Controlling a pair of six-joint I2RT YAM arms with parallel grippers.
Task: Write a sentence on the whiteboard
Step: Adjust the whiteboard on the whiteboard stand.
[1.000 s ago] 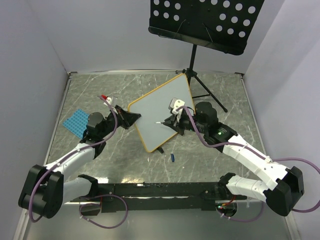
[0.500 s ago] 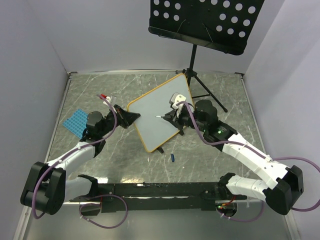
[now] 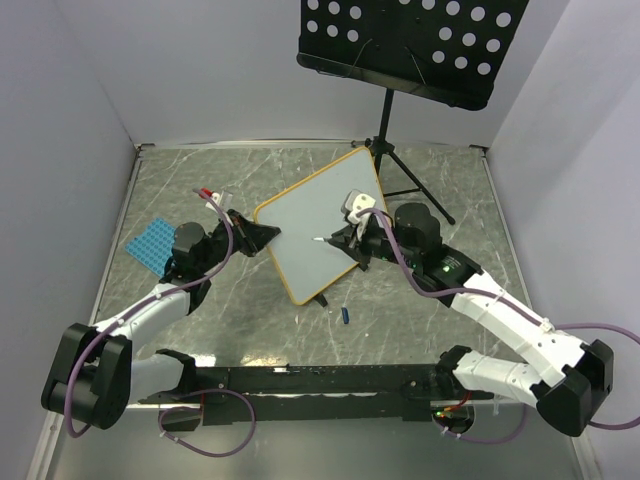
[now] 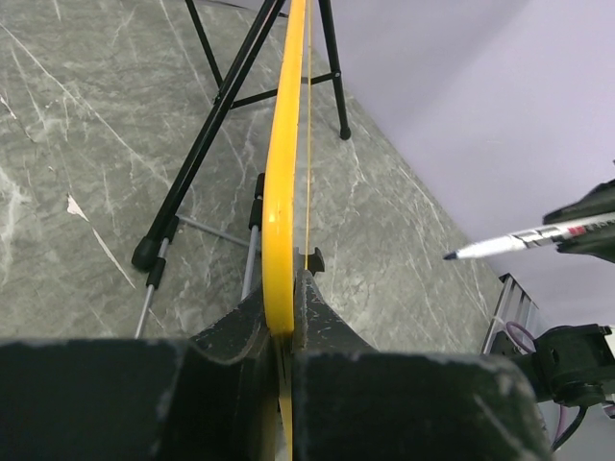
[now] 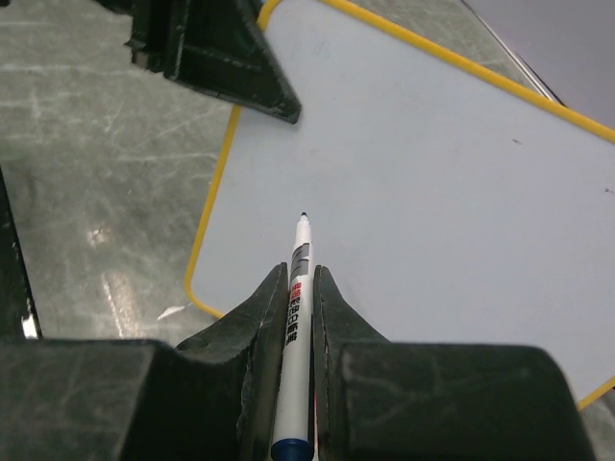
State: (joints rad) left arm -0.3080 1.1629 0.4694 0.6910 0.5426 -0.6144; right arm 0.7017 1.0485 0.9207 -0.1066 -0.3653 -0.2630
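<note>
- Grey marbled surface (image 3: 180, 175) boxed in by pale walls, with a black music stand (image 3: 415, 40) at the back and a blue mat (image 3: 155, 245) off to the left.
- Sitting mid-surface between the two arms is the whiteboard (image 3: 320, 225), tipped up at a slant. The left jaws are clamped on its orange-yellow rim at the left corner.
- The right jaws are clenched around a marker (image 5: 296, 288), cap off, aimed at the board face. From the left wrist view the tip looks near the board but not touching it.
- My worry: the board is only pinched at one corner, so a hard press from the pen could make it swing or flex away, and the strokes would skip or smear.
- Too light a press and you'd get no ink at all. The marker could also slide back between the jaws under a push.
- Board face looks totally blank, a clean pale sheet with rounded corners. No sign of the sentence yet, so I'd guess the writing hasn't begun.
</note>
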